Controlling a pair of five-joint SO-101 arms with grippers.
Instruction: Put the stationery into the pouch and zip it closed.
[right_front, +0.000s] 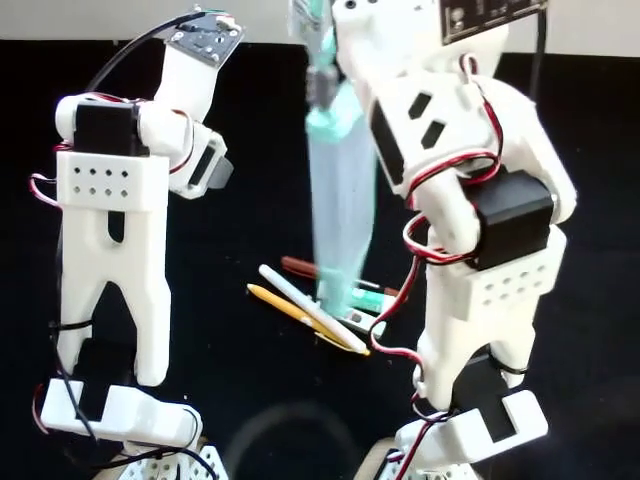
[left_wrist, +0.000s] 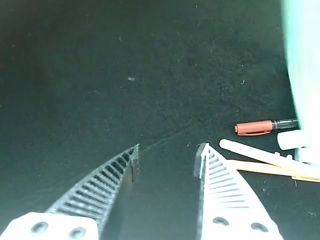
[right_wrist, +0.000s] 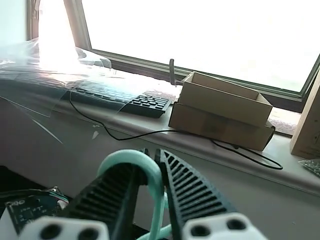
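My right gripper (right_wrist: 152, 152) is shut on the mint loop (right_wrist: 131, 162) of the pouch. In the high view the pouch (right_front: 340, 190), translucent with mint trim, hangs upright above the table, its lower end by the stationery. On the black mat lie a white pen (right_front: 300, 300), a yellow pencil (right_front: 285, 305), a brown marker (right_front: 300, 266) and a small white and mint piece (right_front: 365, 305). My left gripper (left_wrist: 168, 148) hovers open over bare mat, beside the brown marker (left_wrist: 255, 127), white pen (left_wrist: 260, 155) and yellow pencil (left_wrist: 265, 167). The pouch's mint edge (left_wrist: 302, 60) shows beyond them.
Both white arms rise from bases (right_front: 120, 415) at the table's front edge, flanking the stationery. The black mat (right_front: 260, 220) is bare to the left of the pens. Off the table, a keyboard (right_wrist: 145, 102) and a cardboard box (right_wrist: 220, 112) sit on a window ledge.
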